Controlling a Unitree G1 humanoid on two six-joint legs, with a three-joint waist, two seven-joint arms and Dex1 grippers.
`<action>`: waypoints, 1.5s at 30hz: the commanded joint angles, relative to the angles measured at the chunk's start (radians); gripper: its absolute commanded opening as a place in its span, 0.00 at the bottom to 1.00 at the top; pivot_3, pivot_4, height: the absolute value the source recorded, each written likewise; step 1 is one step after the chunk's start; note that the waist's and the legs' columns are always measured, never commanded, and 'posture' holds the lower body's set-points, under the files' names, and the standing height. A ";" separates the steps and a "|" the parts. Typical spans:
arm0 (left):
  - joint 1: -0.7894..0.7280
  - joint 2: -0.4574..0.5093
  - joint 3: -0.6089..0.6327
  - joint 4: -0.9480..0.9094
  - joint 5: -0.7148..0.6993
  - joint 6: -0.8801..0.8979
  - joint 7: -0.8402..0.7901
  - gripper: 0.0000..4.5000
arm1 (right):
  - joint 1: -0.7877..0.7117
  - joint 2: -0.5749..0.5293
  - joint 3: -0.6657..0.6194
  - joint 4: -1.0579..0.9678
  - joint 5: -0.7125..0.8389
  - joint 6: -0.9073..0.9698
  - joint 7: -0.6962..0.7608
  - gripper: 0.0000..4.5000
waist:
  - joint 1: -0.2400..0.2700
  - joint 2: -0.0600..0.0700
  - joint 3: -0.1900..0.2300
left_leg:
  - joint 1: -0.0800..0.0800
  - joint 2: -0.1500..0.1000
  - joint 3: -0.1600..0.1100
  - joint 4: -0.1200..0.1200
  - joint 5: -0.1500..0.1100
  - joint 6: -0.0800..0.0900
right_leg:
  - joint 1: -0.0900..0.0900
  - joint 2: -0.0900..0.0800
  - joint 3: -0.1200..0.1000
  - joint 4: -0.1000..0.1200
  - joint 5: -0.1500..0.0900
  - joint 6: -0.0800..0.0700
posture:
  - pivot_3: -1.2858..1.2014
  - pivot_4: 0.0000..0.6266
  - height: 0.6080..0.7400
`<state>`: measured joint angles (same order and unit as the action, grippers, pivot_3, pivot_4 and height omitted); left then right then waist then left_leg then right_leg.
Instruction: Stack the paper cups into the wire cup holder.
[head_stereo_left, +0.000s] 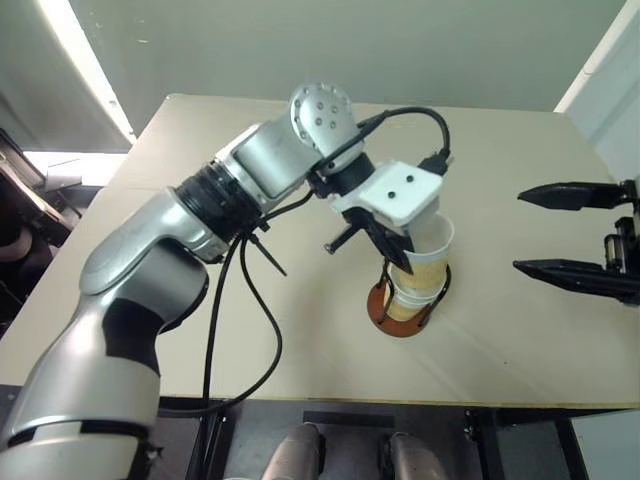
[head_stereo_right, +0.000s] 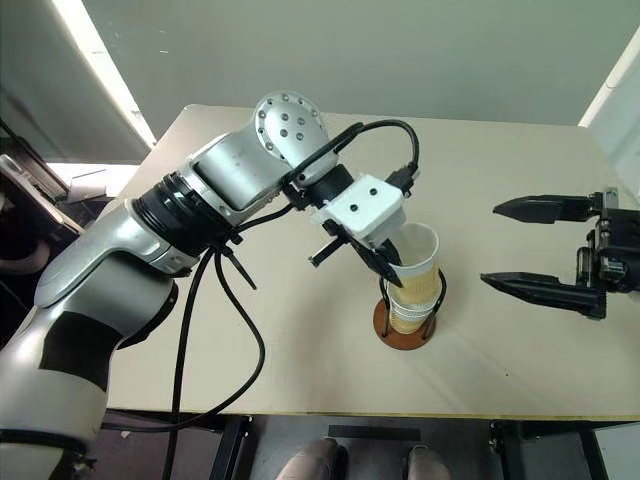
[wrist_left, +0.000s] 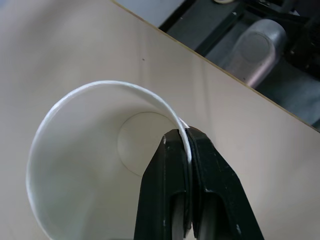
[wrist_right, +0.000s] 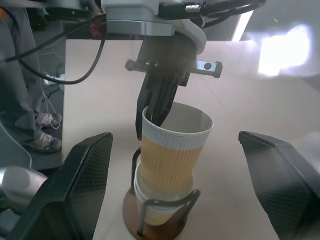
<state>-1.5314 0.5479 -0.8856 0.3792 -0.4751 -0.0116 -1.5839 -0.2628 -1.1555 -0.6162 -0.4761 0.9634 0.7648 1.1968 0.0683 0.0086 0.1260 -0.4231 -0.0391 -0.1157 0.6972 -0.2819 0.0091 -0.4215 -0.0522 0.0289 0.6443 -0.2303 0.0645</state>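
Left pincer (head_stereo_right: 392, 262): clamped on rim of top paper cup (head_stereo_right: 415, 262), nested in stack within wire cup holder (head_stereo_right: 405, 330) on desk (head_stereo_right: 500, 190). Right pincer (head_stereo_right: 520, 245): apart, empty.

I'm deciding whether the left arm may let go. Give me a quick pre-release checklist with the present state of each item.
1. Left end effector pinched on the rim of the top tan-yellow paper cup: ok.
2. Top cup nested in the cup below, between the black wire loops: ok.
3. Top cup fully seated: not ok, it rides high and leans.
4. Reddish-brown disc base of the wire holder flat on the beige table: ok.
5. Right end effector open, apart from the stack: ok.
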 joint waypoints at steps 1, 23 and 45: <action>-0.015 0.014 -0.006 -0.016 -0.013 -0.032 -0.031 0.02 | 0.049 -0.025 -0.058 -0.036 -0.029 -0.025 0.036 0.93 | 0.000 0.000 0.000 | 0.000 0.000 0.000 0.000 0.000 0.000 | 0.000 0.000 0.000 0.000 0.000 0.000 | 0.52 0.24 1.00; 0.019 -0.118 0.247 0.103 0.112 0.057 -0.029 0.81 | 0.028 -0.050 0.032 0.013 -0.063 -0.079 0.046 0.93 | 0.005 0.000 0.000 | 0.002 0.000 0.002 0.001 -0.001 0.001 | 0.002 0.000 0.000 0.000 0.000 0.002 | 0.52 0.24 1.00; 0.647 -0.024 0.969 -0.353 0.004 0.719 0.766 1.00 | -0.368 0.354 0.403 0.606 -0.430 -0.174 -0.421 0.93 | -0.004 0.002 -0.001 | 0.006 0.000 0.006 0.003 0.000 0.002 | 0.002 0.001 0.003 0.000 0.001 0.004 | 0.52 0.24 1.00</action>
<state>-0.8811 0.5271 0.0359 0.0998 -0.4433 0.6843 -0.8670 -0.6051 -0.8050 -0.1944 0.1147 0.5539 0.6278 0.8057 0.0639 0.0105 0.1249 -0.4173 -0.0388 -0.1097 0.7006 -0.2814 0.0113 -0.4192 -0.0515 0.0318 0.6443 -0.2298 0.0686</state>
